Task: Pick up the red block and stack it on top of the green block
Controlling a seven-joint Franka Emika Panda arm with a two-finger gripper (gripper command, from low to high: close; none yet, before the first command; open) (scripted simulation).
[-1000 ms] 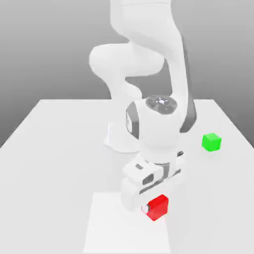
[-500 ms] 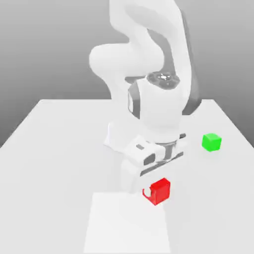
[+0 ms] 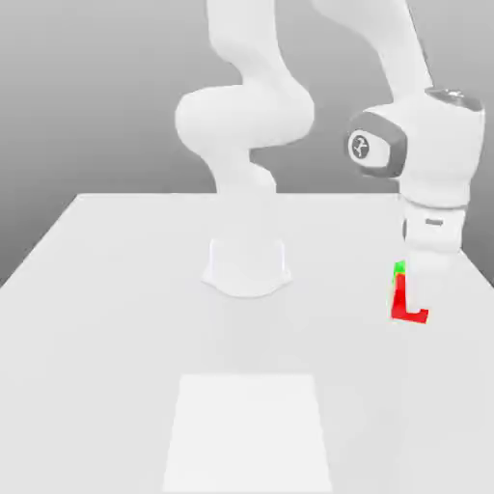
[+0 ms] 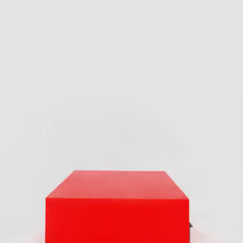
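- Gripper (image 3: 413, 301) clenched on the red block (image 3: 409, 307), carried above the table (image 3: 125, 289) at the exterior view's right.
- Green block (image 3: 397, 270) shows as a sliver just behind the red one; their exact alignment is hard to judge.
- Centre the red block squarely over the green before lowering.
- Descend slowly, keep faces parallel, release only once it rests flat.

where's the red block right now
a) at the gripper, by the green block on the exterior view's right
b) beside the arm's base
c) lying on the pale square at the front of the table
a: the red block sits at the gripper, with the green block peeking out just behind.
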